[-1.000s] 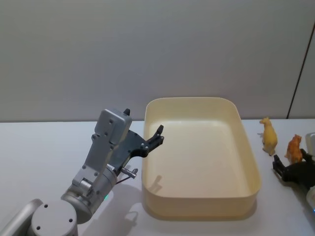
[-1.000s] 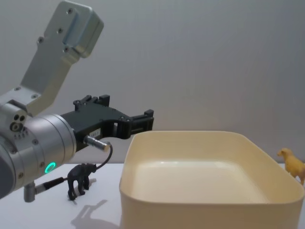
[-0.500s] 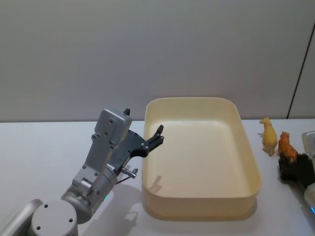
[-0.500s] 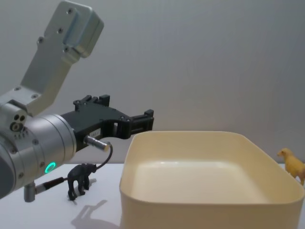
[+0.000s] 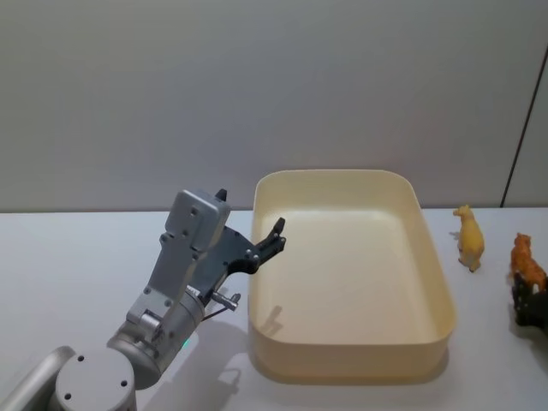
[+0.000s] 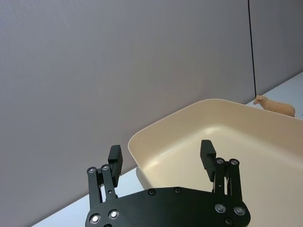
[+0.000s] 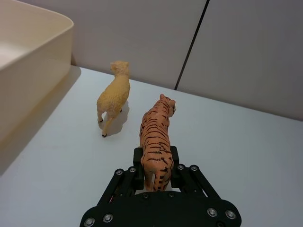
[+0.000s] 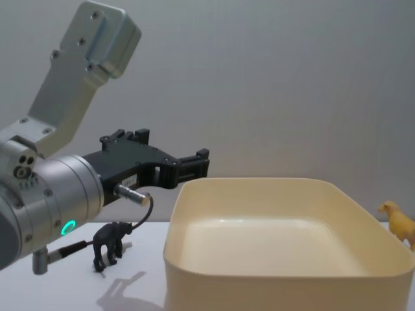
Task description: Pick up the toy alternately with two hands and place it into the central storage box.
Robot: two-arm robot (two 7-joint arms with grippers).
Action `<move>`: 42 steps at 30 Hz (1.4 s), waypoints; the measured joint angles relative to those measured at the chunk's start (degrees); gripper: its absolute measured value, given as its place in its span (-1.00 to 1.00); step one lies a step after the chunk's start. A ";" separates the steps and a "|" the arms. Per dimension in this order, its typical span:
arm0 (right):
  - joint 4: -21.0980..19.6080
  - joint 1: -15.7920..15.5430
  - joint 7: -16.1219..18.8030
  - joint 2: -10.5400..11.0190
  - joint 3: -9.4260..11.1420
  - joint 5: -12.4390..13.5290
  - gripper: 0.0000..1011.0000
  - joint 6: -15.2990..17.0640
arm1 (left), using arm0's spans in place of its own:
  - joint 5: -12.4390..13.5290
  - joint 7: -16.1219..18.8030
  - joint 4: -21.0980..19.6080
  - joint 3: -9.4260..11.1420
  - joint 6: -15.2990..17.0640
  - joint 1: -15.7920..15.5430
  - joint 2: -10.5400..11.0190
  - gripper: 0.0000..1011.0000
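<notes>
The orange striped toy tiger [image 7: 156,135] stands upright between the fingers of my right gripper [image 7: 156,165], which is shut on its hindquarters. In the head view the tiger [image 5: 525,260] and the right gripper [image 5: 531,295] are at the far right edge, right of the cream-yellow storage box [image 5: 349,355]. My left gripper [image 5: 272,236] hangs open with nothing in it over the box's left rim [image 6: 156,130]. The left gripper [image 8: 190,165] also shows in the chest view. Nothing lies inside the box [image 8: 285,272].
A yellow sheep figure [image 5: 468,237] stands between the box and the tiger, close to the tiger's head [image 7: 115,94]. A black elephant figure [image 8: 110,243] stands on the white table left of the box, under my left arm. A grey wall runs behind.
My right gripper has shut on the tiger and shifted it toward the right edge of the head view. The left arm has not moved.
</notes>
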 joint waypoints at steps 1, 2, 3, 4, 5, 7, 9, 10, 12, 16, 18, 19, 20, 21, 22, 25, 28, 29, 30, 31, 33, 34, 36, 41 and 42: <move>-0.57 -0.42 0.16 0.24 0.14 0.00 -0.46 -0.14 | 0.00 0.00 0.00 0.00 0.00 0.00 0.00 0.98; -1.90 -1.36 0.58 0.81 0.43 -0.01 -0.46 -0.43 | 0.00 0.00 0.00 0.00 0.00 0.00 0.00 0.98; -2.48 -1.75 0.89 1.07 0.57 -0.01 -0.46 -0.61 | 0.00 0.00 0.00 0.00 0.00 0.00 0.00 0.98; -3.05 -2.15 1.12 1.32 0.69 -0.01 -0.46 -0.74 | 0.00 0.00 0.00 0.00 0.00 0.00 0.00 0.98; -4.30 -2.97 1.66 1.85 0.98 0.03 -0.46 -1.01 | 0.00 0.00 0.00 0.00 0.00 0.00 0.00 0.98; -5.37 -3.60 2.35 2.27 1.20 0.13 -0.45 -1.33 | 0.00 0.00 0.00 0.00 0.00 0.00 0.00 0.98; -6.59 -4.23 3.00 2.71 1.42 0.26 -0.46 -1.62 | 0.00 0.00 0.00 0.00 0.00 0.00 0.00 0.98; -7.56 -4.67 3.70 3.04 1.58 0.40 -0.46 -1.87 | 0.00 0.00 0.00 0.00 0.00 0.00 0.00 0.98; -8.90 -5.13 4.96 3.40 1.76 0.67 -0.46 -2.27 | 0.00 0.00 0.00 0.00 0.00 0.00 0.00 0.98; -10.53 -5.36 6.63 3.66 1.89 1.07 -0.46 -2.63 | 0.00 0.00 0.00 0.00 0.00 0.00 0.00 0.98; -11.42 -5.20 8.09 3.67 1.89 1.43 -0.46 -2.85 | 0.00 0.00 0.00 0.00 0.00 0.00 0.00 0.98; -11.98 -4.89 9.18 3.57 1.86 1.71 -0.46 -2.95 | 0.00 0.00 0.00 0.00 0.00 0.00 0.00 0.98; -12.18 -4.68 9.69 3.48 1.81 1.83 -0.46 -2.98 | 0.00 0.00 0.00 0.00 0.00 0.00 0.00 0.98; -12.48 -4.15 10.64 3.23 1.65 2.09 -0.46 -3.00 | 0.00 0.00 0.00 0.00 0.00 0.00 0.00 0.98; -12.48 -4.15 10.64 3.23 1.65 2.09 -0.46 -3.00 | 0.00 0.00 0.00 0.00 0.00 0.00 0.00 0.98; -12.69 -2.59 12.78 2.37 1.22 2.66 -0.46 -2.98 | 0.00 0.00 0.00 0.00 0.00 0.00 0.00 0.98; -12.37 -0.43 14.80 1.10 0.61 3.23 -0.46 -2.71 | 0.00 0.00 0.00 0.00 0.00 0.00 0.00 0.98; -11.86 0.74 15.94 0.34 0.28 3.61 -0.46 -2.44 | 0.00 0.00 0.00 0.00 0.00 0.00 0.00 0.98; -11.56 1.35 16.44 -0.03 0.10 3.79 -0.46 -2.28 | 0.00 0.00 0.00 0.00 0.00 0.00 0.00 0.98; -11.24 1.99 16.91 -0.43 -0.09 3.96 -0.46 -2.11 | 0.00 0.00 0.00 0.00 0.00 0.00 0.00 0.98; -9.87 4.24 18.39 -1.95 -0.79 4.58 -0.46 -1.43 | 0.00 0.00 0.00 0.00 0.00 0.00 0.00 0.98; -9.17 5.21 18.79 -2.60 -1.09 4.76 -0.46 -1.18 | 0.00 0.00 0.00 0.00 0.00 0.00 0.00 0.98; -7.51 7.46 19.89 -4.14 -1.79 5.29 -0.46 -0.41 | 0.00 0.00 0.00 0.00 0.00 0.00 0.00 0.98; -2.99 12.79 22.22 -7.67 -3.30 6.62 -0.32 1.49 | 0.00 0.00 0.00 0.00 0.00 0.00 0.00 0.98; -2.46 13.39 22.45 -8.05 -3.46 6.77 -0.24 1.67 | 0.00 0.00 0.00 0.00 0.00 0.00 0.00 0.98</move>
